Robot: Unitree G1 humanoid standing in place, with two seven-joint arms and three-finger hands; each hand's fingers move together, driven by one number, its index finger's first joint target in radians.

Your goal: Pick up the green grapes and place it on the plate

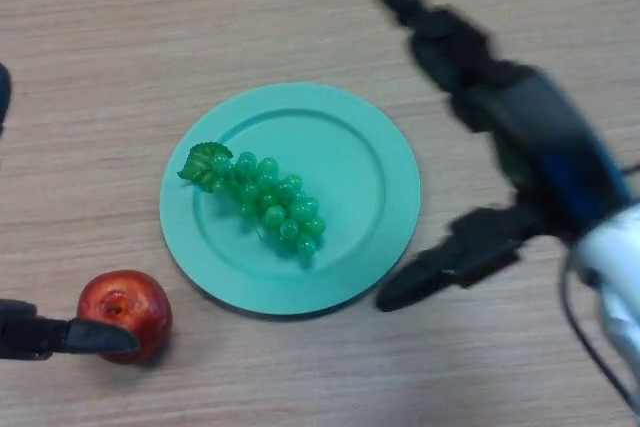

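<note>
Green grapes [262, 196] lie on the teal plate [375, 162]; right hand [520, 137], spread empty at three o'clock, should withdraw wide, avoiding the rim

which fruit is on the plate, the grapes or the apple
The green grapes: they lie on the teal plate, while the red apple sits on the table off its lower-left rim.

A light brown wood-grain table [200, 17] fills the frame. A round teal plate [375, 172] lies at its centre, and a glossy red apple [125, 309] rests at lower left.
</note>
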